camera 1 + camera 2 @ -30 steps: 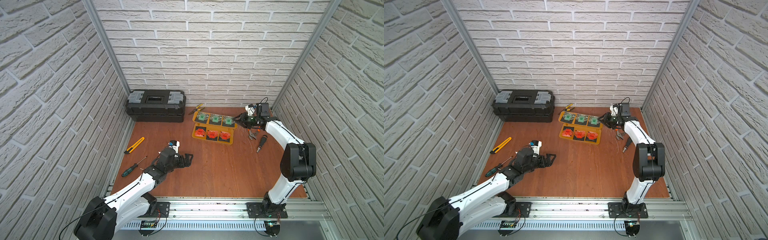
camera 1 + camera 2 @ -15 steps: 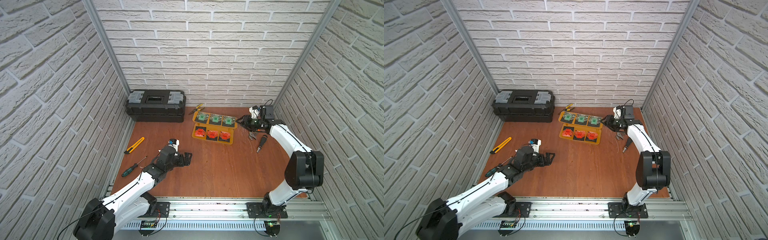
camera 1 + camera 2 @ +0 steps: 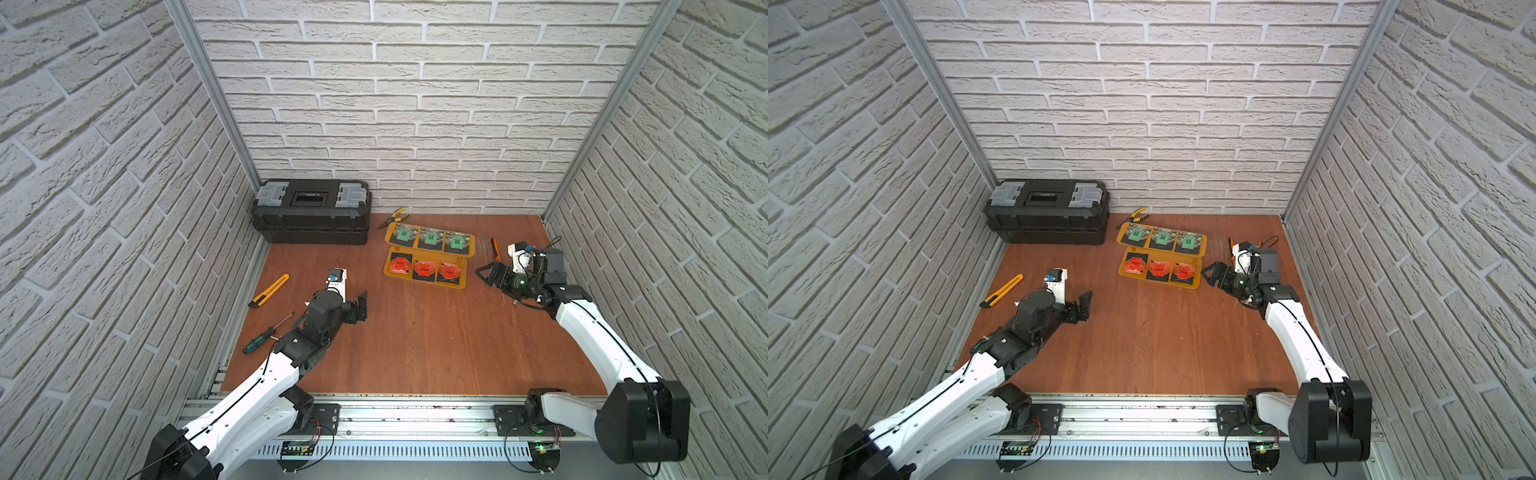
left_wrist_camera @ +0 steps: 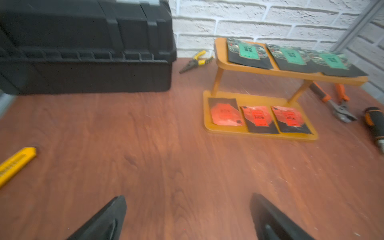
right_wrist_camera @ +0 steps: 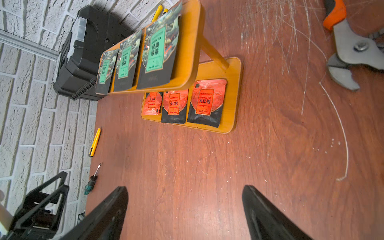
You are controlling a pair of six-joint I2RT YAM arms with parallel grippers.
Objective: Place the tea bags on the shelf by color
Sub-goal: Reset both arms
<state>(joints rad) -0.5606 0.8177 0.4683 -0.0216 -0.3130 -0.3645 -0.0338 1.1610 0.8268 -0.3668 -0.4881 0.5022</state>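
Backed the right gripper off the shelf end, jaws spread wide and empty, with the left gripper likewise gaping, green tea bags lying on the upper tier, red tea bags below; seemingly done sorting, need only withdraw clear.

Right gripper, jaws spread wide and empty over the wooden table; ahead of it the shelf, three green tea bags on the upper plate, three red tea bags on the lower
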